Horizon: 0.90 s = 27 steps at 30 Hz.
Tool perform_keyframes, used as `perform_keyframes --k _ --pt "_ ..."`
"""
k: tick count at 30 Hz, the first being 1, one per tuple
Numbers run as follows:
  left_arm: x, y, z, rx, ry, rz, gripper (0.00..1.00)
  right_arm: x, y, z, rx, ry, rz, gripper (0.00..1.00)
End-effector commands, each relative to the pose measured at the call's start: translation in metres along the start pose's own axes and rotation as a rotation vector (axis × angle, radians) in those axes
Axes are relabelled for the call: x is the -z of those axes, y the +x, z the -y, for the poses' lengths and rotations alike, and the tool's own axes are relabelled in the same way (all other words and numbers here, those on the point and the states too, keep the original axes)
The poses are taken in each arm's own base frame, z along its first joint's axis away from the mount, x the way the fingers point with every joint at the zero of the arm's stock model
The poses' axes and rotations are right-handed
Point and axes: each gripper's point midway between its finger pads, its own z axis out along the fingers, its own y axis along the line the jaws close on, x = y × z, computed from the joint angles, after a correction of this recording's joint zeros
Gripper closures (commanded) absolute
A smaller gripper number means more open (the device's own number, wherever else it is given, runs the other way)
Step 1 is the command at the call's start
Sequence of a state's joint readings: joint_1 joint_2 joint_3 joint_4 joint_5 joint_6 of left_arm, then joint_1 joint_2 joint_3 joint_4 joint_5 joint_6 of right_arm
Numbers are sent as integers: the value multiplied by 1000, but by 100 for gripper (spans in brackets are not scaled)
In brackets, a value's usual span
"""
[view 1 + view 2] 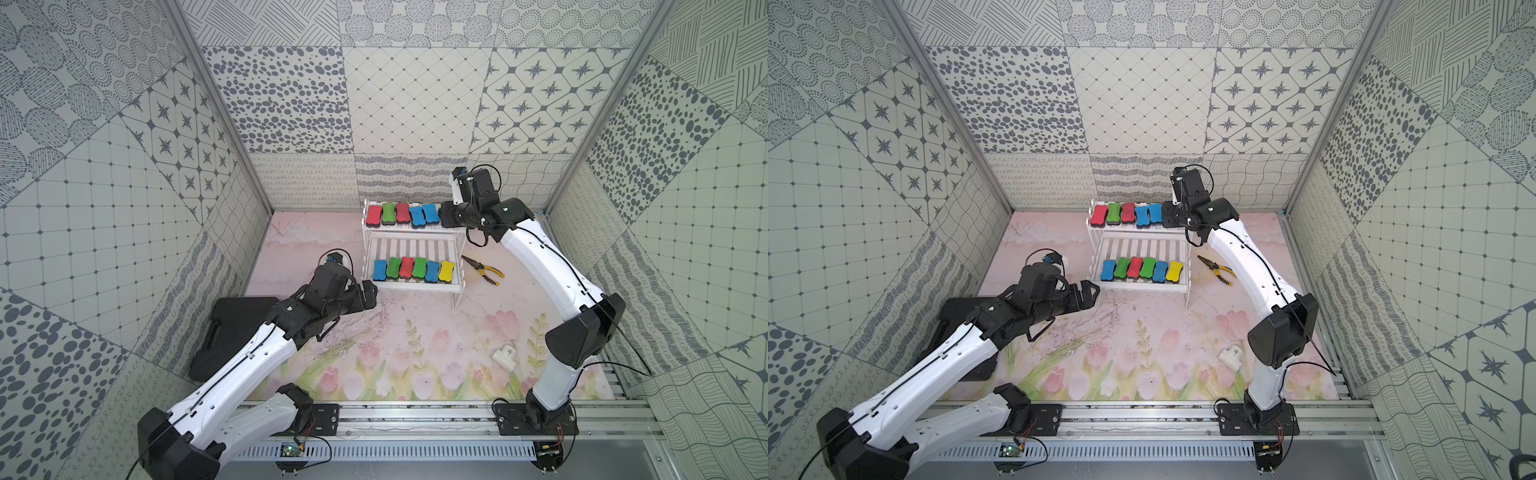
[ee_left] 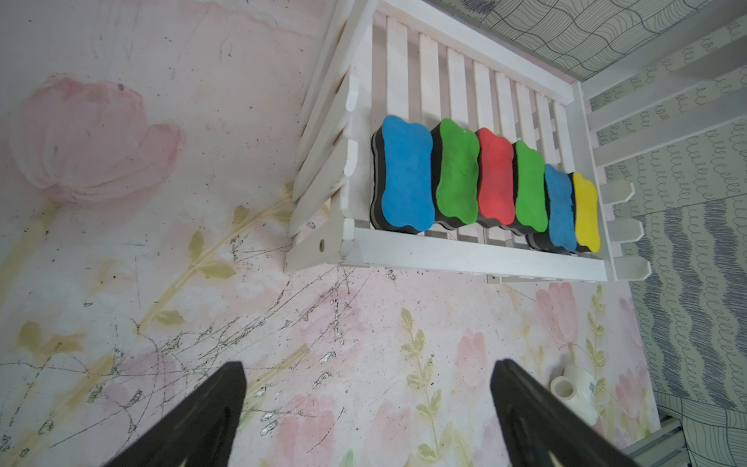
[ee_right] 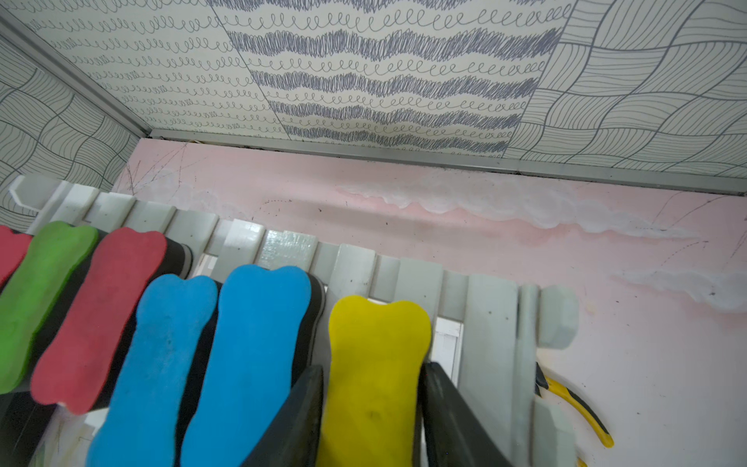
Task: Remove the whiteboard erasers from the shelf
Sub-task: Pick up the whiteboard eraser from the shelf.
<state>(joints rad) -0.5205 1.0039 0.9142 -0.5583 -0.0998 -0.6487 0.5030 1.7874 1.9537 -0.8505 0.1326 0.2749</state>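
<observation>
Yellow-topped, bone-shaped foam whiteboard eraser (image 3: 376,323) sits pinched by the right gripper (image 3: 374,366) on the white slatted two-tier shelf (image 1: 415,247), none off yet, the left gripper (image 2: 368,364) wide open.

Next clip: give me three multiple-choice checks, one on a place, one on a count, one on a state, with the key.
1. The right hand pinches a yellow eraser lying on: A the upper tier; B the lower tier; C the table.
2. Erasers on the lower tier: A four; B six; C eight.
3. The left hand is: A shut on pliers; B shut on an eraser; C open, empty.
Key: 1 A, it ends the top row; 2 B, six stand side by side; 3 C, its fingers spread apart, nothing between.
</observation>
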Motion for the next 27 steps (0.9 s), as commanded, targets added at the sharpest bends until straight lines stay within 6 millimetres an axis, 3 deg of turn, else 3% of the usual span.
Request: perform_keyframes --k 1,7,11,18,23,27 --pt "0 2 -1 20 -1 -9 0 -2 2 0 3 9 3 64" --pt "0 6 -3 53 11 -3 0 44 -22 -11 -19 -62 113 66" --pt "3 11 -4 66 33 -1 1 76 -5 -20 -31 -117 152 66" --pt "8 28 -4 93 89 -33 0 116 83 -17 -149 -226 160 67" --pt "14 32 -9 92 94 -10 1 112 157 -16 -185 -245 91 67" --pt "15 32 -13 80 75 0 1 95 213 -22 -199 -240 20 67"
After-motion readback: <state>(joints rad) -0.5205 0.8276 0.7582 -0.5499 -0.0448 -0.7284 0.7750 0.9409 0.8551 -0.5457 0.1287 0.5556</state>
